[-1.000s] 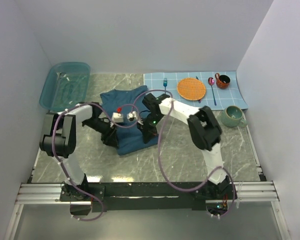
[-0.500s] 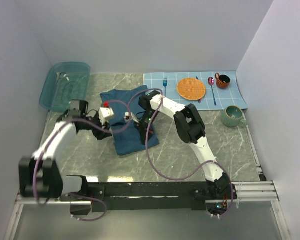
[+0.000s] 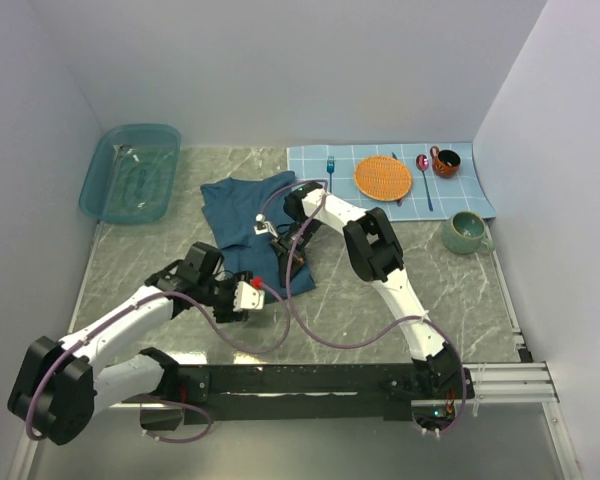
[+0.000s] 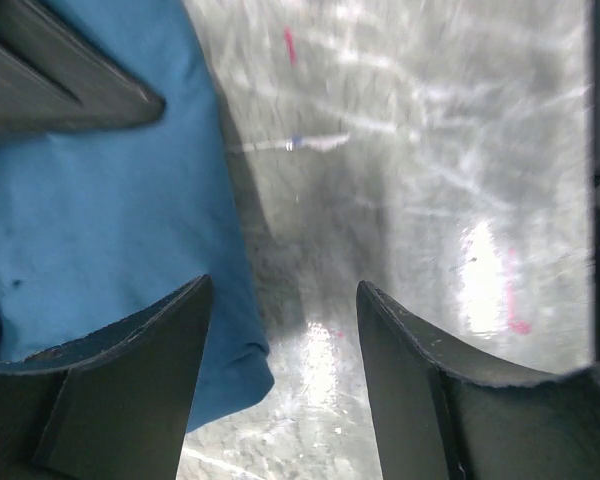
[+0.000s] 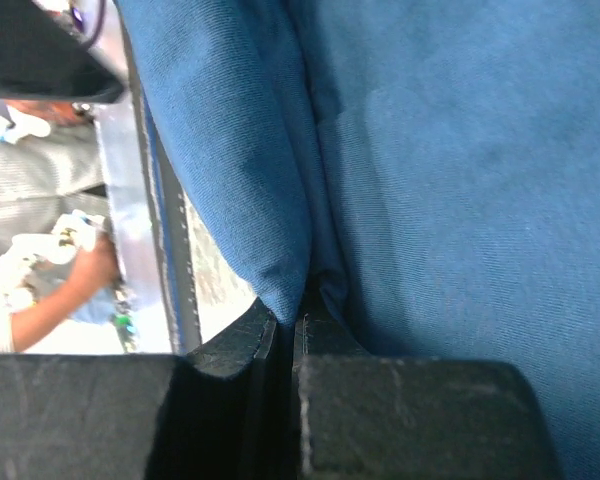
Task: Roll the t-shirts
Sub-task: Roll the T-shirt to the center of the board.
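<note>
Teal-blue t-shirt (image 3: 238, 208) spread mid bench (image 3: 460, 290), right hand (image 5: 298, 322) clamped on a pinched fold, fingertips buried in cloth, left hand (image 4: 285, 290) open and empty at the shirt's 6 o'clock edge, partly covering it from above, its wrist view blurred.

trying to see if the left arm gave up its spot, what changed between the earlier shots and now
The left gripper swung back off the t-shirt toward the near edge of the table and now hangs open over the shirt's near corner, holding nothing. The right gripper stayed shut on a fold of the t-shirt, its elbow shifting left. The t-shirt, tub and plate kept their places.
</note>
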Controlling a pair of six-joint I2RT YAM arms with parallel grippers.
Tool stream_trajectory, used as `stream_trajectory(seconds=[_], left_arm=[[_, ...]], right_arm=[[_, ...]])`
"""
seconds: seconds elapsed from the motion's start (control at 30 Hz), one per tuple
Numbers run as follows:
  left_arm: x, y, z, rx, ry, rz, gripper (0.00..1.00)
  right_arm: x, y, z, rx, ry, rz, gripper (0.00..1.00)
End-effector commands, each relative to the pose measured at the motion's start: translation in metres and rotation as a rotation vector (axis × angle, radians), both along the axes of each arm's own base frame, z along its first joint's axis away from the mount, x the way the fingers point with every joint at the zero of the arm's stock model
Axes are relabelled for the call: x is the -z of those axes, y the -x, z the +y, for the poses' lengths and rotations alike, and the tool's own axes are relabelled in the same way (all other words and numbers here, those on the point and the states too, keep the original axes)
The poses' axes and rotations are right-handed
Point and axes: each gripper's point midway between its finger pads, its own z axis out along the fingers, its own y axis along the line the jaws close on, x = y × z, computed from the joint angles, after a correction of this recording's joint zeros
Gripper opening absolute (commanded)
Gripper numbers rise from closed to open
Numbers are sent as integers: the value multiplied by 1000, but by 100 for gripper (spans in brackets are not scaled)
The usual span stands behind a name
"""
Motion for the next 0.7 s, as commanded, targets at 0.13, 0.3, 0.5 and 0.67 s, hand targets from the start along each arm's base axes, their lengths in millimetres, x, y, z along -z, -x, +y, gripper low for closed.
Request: stream_trajectory(seconds=[0.13,0.3,0.5,0.67], left_arm=[[22,-36,8,-56,-85,-197,66],[44,-38,18,-73,-170,-214,65],[73,-41,36,-152,-310,-128,33],[71,-34,31,-160,-296,-55,1]], right_arm=[[29,-14,-2,-10,3,-63,2],[31,-10,-4,-21,7,-58,2],[34,-9,-4,-8,15,-48,9],[20,-19,-8,36,-15,-72,40]])
